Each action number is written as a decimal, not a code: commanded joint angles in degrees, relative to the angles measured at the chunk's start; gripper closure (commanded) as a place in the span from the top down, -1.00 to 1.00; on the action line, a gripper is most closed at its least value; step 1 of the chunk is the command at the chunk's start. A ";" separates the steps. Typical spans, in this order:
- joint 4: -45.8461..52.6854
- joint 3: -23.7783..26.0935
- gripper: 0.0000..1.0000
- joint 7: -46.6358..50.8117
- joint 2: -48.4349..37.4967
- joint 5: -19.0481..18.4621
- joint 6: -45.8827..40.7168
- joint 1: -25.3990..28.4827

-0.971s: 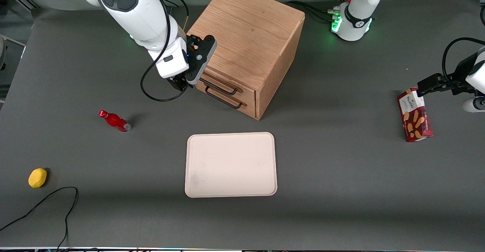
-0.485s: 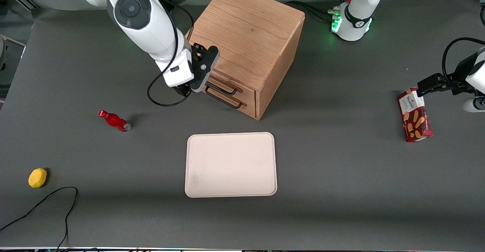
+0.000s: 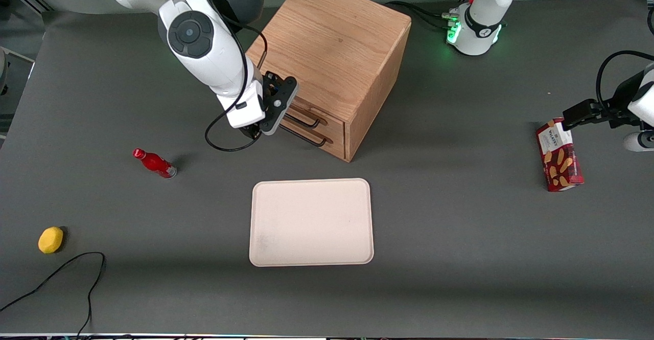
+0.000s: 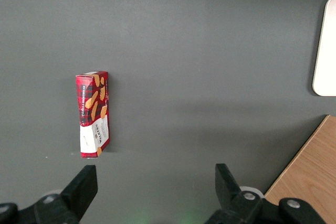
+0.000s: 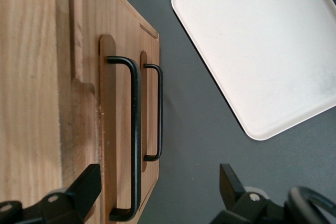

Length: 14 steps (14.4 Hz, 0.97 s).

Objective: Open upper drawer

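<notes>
The oak cabinet (image 3: 334,48) stands at the back of the table with both drawers shut. The upper drawer (image 3: 329,118) has a black wire handle (image 3: 308,120), and the bottom drawer's matching handle (image 3: 309,138) sits just under it. My right gripper (image 3: 260,128) hangs in front of the drawers, at the handles' end toward the working arm. In the right wrist view the gripper (image 5: 157,182) is open. The upper drawer's front (image 5: 118,129) and its handle (image 5: 136,129) lie between the fingers (image 5: 86,182), not touched. The bottom handle (image 5: 159,114) shows beside it.
A cream tray (image 3: 311,222) lies nearer the front camera than the cabinet; it also shows in the right wrist view (image 5: 262,51). A red bottle (image 3: 154,162), a yellow lemon (image 3: 50,240) and a cable (image 3: 66,273) lie toward the working arm's end. A biscuit box (image 3: 558,155) lies toward the parked arm's end.
My right arm has moved almost straight down, bringing the gripper down to the handles. The drawers have not moved.
</notes>
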 commanded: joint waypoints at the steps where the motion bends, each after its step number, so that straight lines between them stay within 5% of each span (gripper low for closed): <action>1: -2.49 -0.23 1.00 0.87 -0.66 0.72 2.88 0.51; 14: -5.84 0.12 1.00 0.87 1.45 0.45 9.12 0.69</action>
